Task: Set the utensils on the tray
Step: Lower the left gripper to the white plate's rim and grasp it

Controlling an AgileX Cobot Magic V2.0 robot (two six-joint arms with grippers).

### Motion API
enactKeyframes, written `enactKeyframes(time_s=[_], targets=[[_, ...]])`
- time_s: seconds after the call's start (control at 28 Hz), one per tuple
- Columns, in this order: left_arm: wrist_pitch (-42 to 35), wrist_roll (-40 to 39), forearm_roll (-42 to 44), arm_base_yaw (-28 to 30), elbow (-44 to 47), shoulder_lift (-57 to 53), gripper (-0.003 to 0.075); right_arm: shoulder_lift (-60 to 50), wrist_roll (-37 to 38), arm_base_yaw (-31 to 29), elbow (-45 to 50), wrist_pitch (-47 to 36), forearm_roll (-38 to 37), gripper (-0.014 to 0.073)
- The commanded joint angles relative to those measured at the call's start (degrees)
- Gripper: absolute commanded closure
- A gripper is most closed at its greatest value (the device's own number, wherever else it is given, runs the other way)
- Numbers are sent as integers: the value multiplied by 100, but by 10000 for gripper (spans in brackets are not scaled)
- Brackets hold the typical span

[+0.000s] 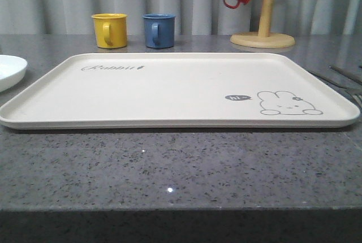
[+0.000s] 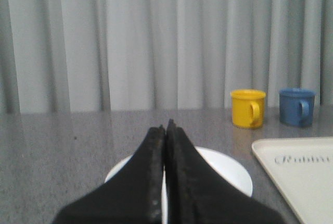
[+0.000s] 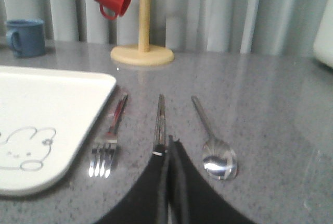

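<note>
While pressed together, right tool lines up with chopsticks between fork and spoon.

We see the cream tray lying flat on the grey counter, bare, with "Rabbit" script far left and a rabbit drawing near right. Just right of it, on the counter, lie the fork, the chopsticks and the spoon, side by side, handles pointing away.
</note>
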Motion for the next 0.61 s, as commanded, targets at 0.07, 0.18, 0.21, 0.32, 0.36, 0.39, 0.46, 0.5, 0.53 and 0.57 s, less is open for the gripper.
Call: enactKeyframes(time_s=[0.07,0.18,0.21,0.32,0.36,0.39,0.46,0.5,0.53,0.57], targets=[[-363,-54,-61,14,-792,-35,738,-64,-31,-22,-1142,72,-12,661],[432,-54,58,14,-1483,309,738,242,-31,-22,-1858,851,-12,661],[763,-54,119,14,-1734,501,738,413,-31,-22,-2096,1072,-12,661],[1537,-54,129,14,-2392,1189,738,995,-31,-22,-2684,1402,44,661],[1662,-54,129,14,-2552,1426,738,1182,-31,-22,-2826,1417,50,661],[1717,-54,129,14,-2682,1642,738,1351,-31,-22,-2943,1417,55,661],[1725,-54,129,14,-2865,1990,738,1653,-31,-22,-3124,1417,62,661],[1696,-54,129,14,-2897,2112,738,1753,-31,-22,-3170,1417,75,661],[1665,-54,129,14,-2925,2200,738,1805,-31,-22,-3189,1423,81,661],[1620,-54,129,14,-2934,2253,738,1841,-31,-22,-3189,1380,86,661]])
